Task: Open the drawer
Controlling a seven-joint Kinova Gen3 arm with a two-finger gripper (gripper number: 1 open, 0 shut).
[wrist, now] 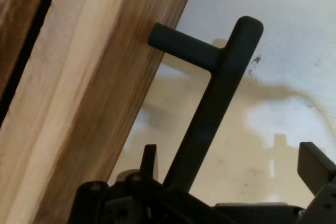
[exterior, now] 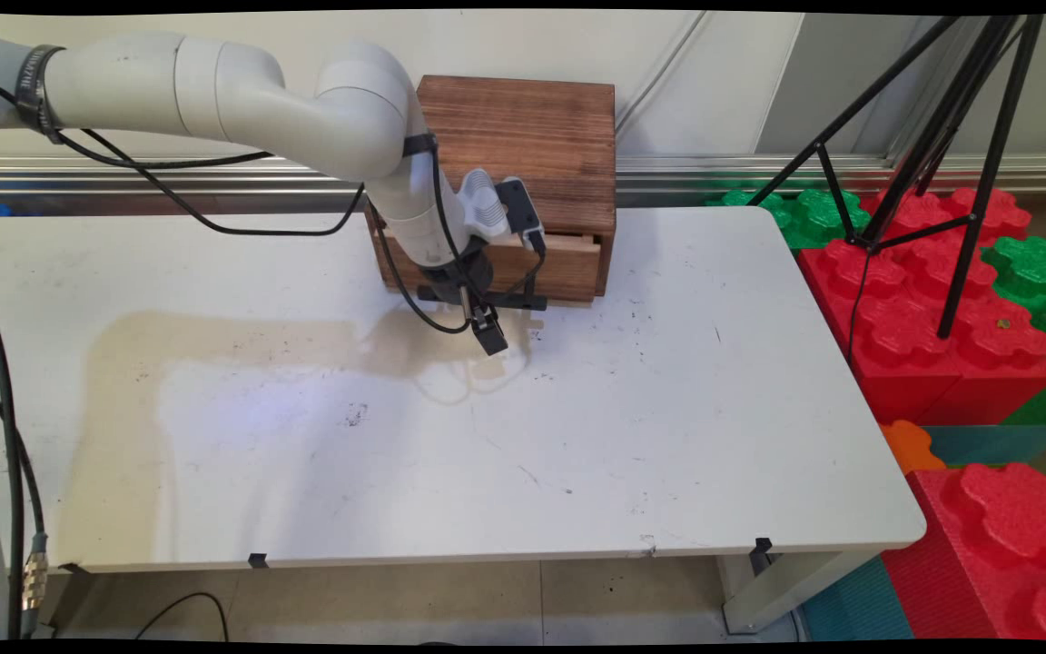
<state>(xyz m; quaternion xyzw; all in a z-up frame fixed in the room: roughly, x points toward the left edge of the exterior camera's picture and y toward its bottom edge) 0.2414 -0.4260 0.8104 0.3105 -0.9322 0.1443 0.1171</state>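
No legible text, label, brand, number or sign appears in either view; none can be read on the wooden box (exterior: 523, 182), the table (exterior: 668, 409) or the foam blocks (exterior: 941, 318) at the right.

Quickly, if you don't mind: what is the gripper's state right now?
Gripper: open, its fingers either side of the drawer handle of the wooden box, not clamped on it.
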